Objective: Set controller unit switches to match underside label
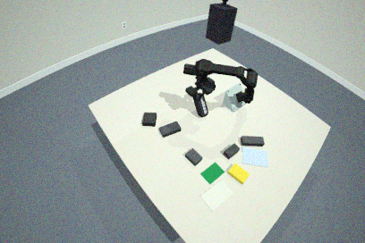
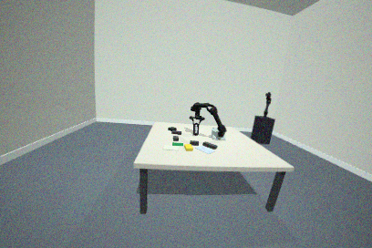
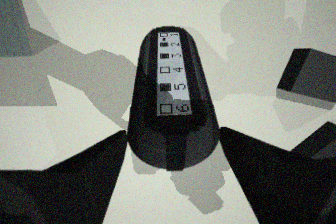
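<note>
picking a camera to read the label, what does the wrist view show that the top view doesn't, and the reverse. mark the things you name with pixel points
Only wrist: readable squares on the controller unit point(image 1: 201, 105) point(image 3: 200, 115): 2, 3, 5 filled, 1, 4, 6 empty.

Only top: the yellow block point(image 1: 238, 173), green sheet point(image 1: 212, 172) and arm's mount point(image 1: 232, 104).

Both: the unit with its label facing up, at the gripper point(image 1: 195, 90) point(image 3: 173, 134).

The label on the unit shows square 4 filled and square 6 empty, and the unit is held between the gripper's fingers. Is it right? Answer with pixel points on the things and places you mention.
Not quite: square 4 point(image 3: 165, 70) is empty, as the wrist view shows. The rest stands: square 6 point(image 3: 166, 108) is empty, and the gripper point(image 1: 197, 92) point(image 2: 196, 123) point(image 3: 173, 134) holds the unit point(image 1: 200, 105) point(image 2: 196, 129) point(image 3: 173, 97) between its fingers.
</note>
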